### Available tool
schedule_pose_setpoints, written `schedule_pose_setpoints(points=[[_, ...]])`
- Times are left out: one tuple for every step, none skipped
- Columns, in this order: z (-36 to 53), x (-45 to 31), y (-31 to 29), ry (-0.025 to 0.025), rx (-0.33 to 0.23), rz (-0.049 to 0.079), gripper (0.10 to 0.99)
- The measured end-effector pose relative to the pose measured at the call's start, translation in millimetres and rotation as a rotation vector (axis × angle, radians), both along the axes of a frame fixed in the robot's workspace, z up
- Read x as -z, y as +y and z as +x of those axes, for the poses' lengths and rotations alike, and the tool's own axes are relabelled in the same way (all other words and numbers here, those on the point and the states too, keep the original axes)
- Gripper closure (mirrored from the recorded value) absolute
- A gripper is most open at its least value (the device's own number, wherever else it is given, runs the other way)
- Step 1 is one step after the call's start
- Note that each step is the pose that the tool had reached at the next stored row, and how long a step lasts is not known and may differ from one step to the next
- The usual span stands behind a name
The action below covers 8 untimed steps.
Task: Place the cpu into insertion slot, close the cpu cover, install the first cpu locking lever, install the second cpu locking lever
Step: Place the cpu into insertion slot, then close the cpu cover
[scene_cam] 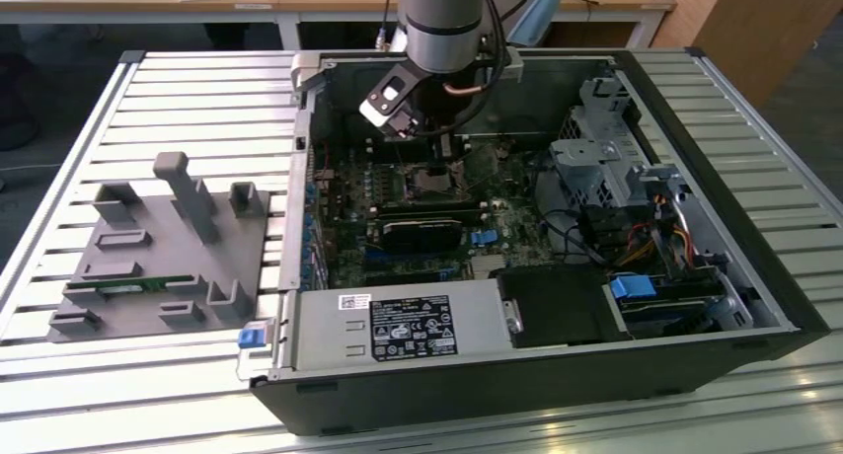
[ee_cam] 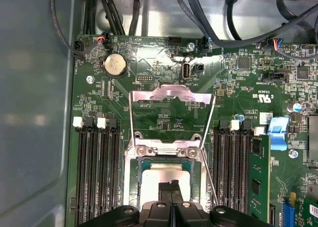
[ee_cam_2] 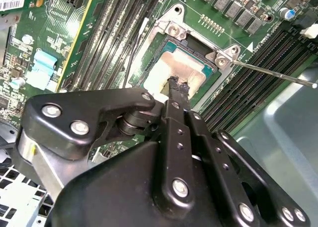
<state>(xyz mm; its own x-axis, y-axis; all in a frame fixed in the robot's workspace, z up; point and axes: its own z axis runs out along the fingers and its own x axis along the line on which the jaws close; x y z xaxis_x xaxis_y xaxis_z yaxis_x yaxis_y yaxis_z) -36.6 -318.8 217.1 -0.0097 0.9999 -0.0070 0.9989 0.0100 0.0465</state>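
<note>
Inside the open computer case (scene_cam: 527,400), the pincer (ee_cam: 170,186) had its fingers pressed together, tips just over the cpu (ee_cam: 156,177), which lay seated in the insertion slot (ee_cam: 139,180). The cpu cover (ee_cam: 171,94) stood swung open beyond the slot. A thin locking lever (ee_cam: 208,172) angled free beside it.

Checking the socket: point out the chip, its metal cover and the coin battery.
chip (ee_cam: 164,171), first wrist view, silver top.
metal cover (ee_cam: 171,95), first wrist view, tabbed edge.
coin battery (ee_cam: 115,65), first wrist view, centre.
</note>
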Motion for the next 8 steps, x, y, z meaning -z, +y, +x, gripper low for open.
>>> schedule_pose_setpoints(points=[[0.0, -0.6, 0.0, 0.0, 0.0, 0.0, 0.98], [0.0, -1.0, 0.0, -0.0002, 0.0, 0.0, 0.98], [0.0, -1.5, 0.0, -0.0002, 0.0, 0.0, 0.98], [0.0, -1.9, 0.0, -0.0002, 0.0, 0.0, 0.98], [0.0, -2.2, 0.0, -0.0003, 0.0, 0.0, 0.98], [0.0, -2.1, 0.0, -0.0004, 0.0, 0.0, 0.98], [0.0, -2.1, 0.1, -0.0004, 0.0, 0.001, 0.98], [0.0, -2.5, 0.0, -0.0001, 0.0, 0.0, 0.98]])
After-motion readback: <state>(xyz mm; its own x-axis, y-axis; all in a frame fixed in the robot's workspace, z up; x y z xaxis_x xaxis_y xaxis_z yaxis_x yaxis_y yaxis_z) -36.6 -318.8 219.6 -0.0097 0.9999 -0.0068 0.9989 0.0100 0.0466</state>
